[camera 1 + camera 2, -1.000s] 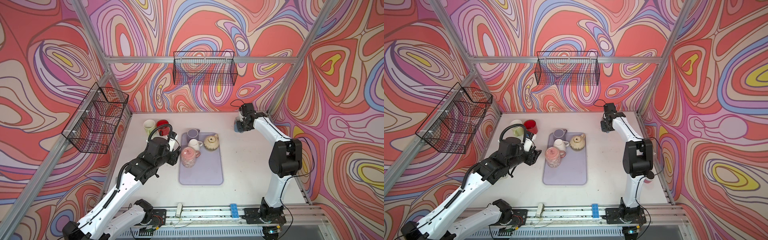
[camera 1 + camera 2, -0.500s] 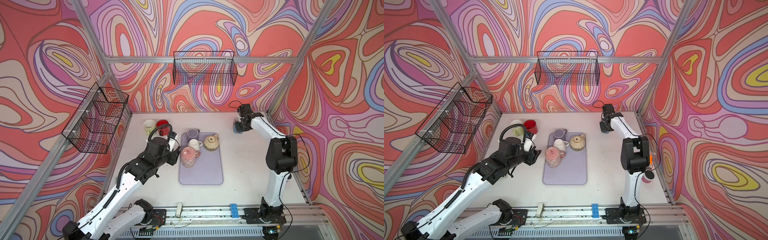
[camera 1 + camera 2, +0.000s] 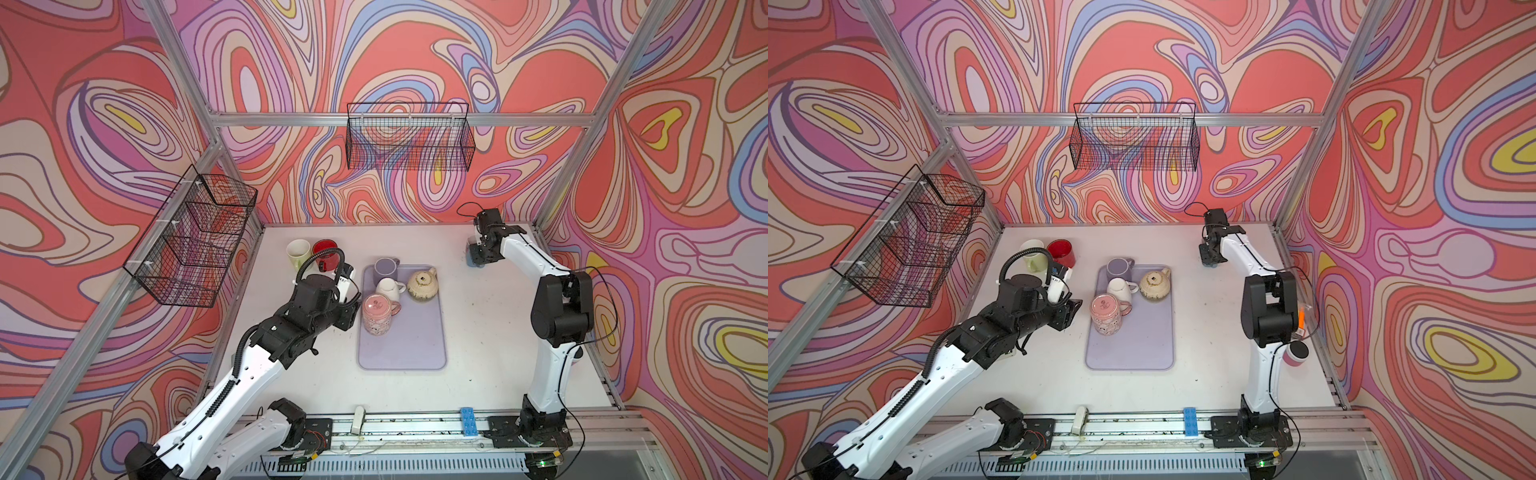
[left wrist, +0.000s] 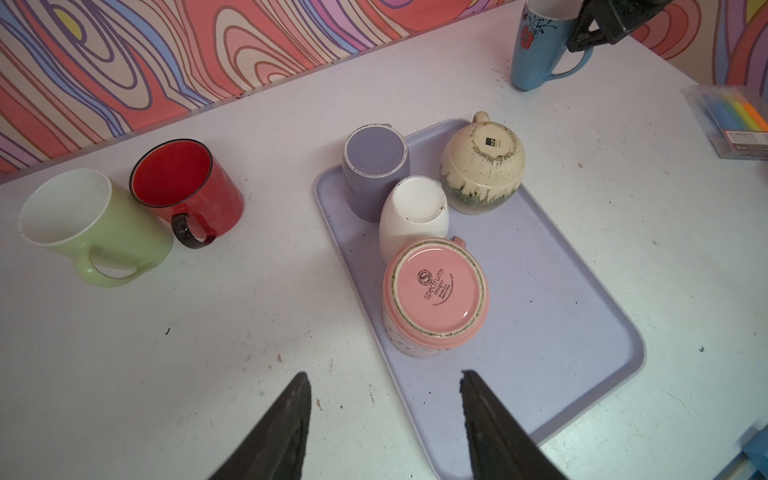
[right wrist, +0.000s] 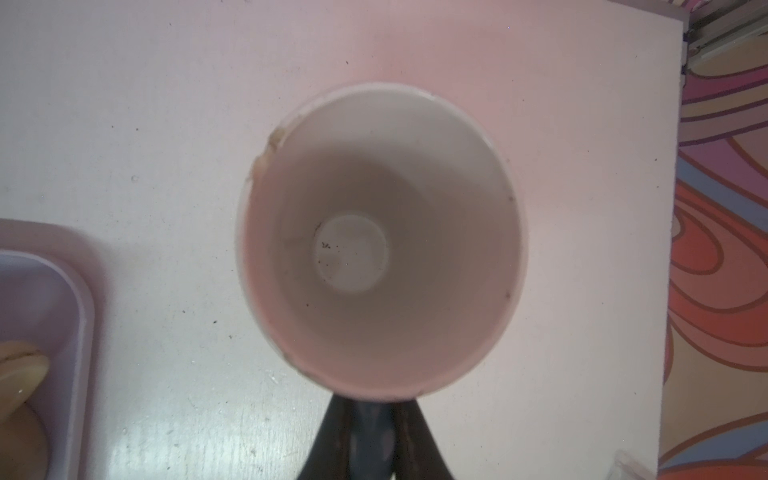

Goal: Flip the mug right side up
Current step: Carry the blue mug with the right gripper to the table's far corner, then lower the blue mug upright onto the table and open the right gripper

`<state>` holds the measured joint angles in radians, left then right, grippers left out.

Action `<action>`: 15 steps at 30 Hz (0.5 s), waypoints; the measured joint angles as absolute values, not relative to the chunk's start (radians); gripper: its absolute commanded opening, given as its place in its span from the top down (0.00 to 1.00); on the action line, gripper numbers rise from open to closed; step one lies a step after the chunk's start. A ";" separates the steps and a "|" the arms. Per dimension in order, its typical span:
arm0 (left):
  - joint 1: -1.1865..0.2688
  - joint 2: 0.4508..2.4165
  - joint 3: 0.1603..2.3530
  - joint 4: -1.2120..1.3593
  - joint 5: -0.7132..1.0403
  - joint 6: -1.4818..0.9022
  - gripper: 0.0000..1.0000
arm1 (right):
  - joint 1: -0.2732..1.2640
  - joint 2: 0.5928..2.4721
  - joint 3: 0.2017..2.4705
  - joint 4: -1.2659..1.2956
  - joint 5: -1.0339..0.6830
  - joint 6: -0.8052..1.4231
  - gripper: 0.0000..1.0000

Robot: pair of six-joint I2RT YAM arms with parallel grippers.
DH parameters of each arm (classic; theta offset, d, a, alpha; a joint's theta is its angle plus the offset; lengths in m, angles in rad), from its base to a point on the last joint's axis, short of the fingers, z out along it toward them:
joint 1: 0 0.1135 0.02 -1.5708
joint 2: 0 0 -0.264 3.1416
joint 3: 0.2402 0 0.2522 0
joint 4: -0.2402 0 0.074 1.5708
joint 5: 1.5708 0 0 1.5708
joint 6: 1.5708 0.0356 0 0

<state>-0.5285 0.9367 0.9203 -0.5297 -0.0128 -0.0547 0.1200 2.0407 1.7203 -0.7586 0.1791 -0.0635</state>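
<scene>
Centrally, tray (image 3: 409,347) w/ pink mug (image 3: 377,316), lavender mug (image 4: 532,54)

A tray (image 3: 402,345) lies mid-surface (image 3: 482,332). Four mugs crowd its far half: the corner mug (image 3: 385,270) at the far left, the round mug (image 3: 422,286) to its right, the small mug (image 3: 388,287) just nearer, between them, and the front mug (image 3: 377,314) nearest, by the tray's left edge. The left pincer (image 4: 385,376) hangs just left of the front mug. Further left and far back, the outer mug (image 3: 298,253) and inner mug (image 3: 325,252) sit side by side. Far right stands the tall mug (image 4: 532,50), with the right pincer (image 5: 365,413) closed on its handle.
</scene>
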 measured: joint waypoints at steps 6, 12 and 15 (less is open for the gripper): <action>-0.529 0.937 0.920 -0.530 -0.013 -0.053 0.40 | 0.120 2.042 1.718 -0.733 0.179 -0.066 1.00; -0.529 0.938 0.920 -0.530 -0.013 -0.052 0.41 | 0.120 2.045 1.698 -0.706 0.179 -0.066 1.00; -0.529 0.938 0.920 -0.530 -0.013 -0.052 0.41 | 0.120 2.045 1.681 -0.699 0.178 -0.066 1.00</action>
<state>-0.5285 0.9382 0.9199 -0.5297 -0.0128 -0.0521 0.1200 2.0453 1.6806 -0.6991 0.1783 -0.0662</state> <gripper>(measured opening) 0.593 0.155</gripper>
